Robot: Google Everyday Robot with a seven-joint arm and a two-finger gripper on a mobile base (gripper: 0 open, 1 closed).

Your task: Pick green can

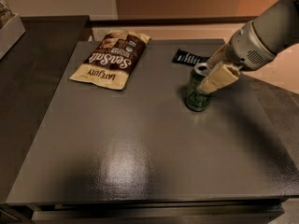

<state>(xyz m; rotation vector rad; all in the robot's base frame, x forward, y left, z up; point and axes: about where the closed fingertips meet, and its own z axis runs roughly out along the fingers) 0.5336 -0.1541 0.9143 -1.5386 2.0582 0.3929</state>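
Note:
The green can [196, 96] stands upright on the dark table [140, 143], right of the middle, with its silver top and dark script logo showing. My gripper [209, 79] comes in from the upper right on a grey and white arm [261, 36]. It sits at the can's upper right side, and its cream part overlaps the can's top and right edge. The can's base rests on the table.
A flat brown snack bag [112, 59] lies at the back left of the table. A small black wrapper [188, 57] lies just behind the can. A darker counter [32, 69] adjoins on the left, with a pale box [8, 29] at its far edge.

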